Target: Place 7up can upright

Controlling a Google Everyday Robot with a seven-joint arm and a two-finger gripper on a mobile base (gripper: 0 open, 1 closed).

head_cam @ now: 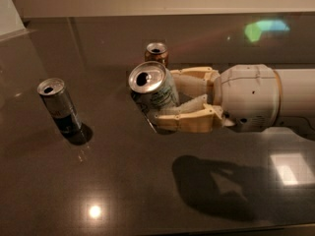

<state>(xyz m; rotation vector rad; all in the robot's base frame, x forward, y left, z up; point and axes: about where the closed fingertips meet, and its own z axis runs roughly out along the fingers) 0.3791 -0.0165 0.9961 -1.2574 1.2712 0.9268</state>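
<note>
The 7up can (pixel 153 93) is a white-silver can with green lettering and a silver top. It is tilted, its top turned up and toward the camera, and it is held above the dark table (pixel 123 181). My gripper (pixel 165 97) comes in from the right and is shut on the can, with one cream finger behind it and one in front of it. The can's lower end is hidden behind the front finger (pixel 184 118).
A slim silver-and-dark can (pixel 59 104) stands upright at the left. A brown-gold can (pixel 156 53) stands upright behind the held can. The arm's shadow (pixel 221 186) lies on the table at the lower right. A wall runs along the table's far edge.
</note>
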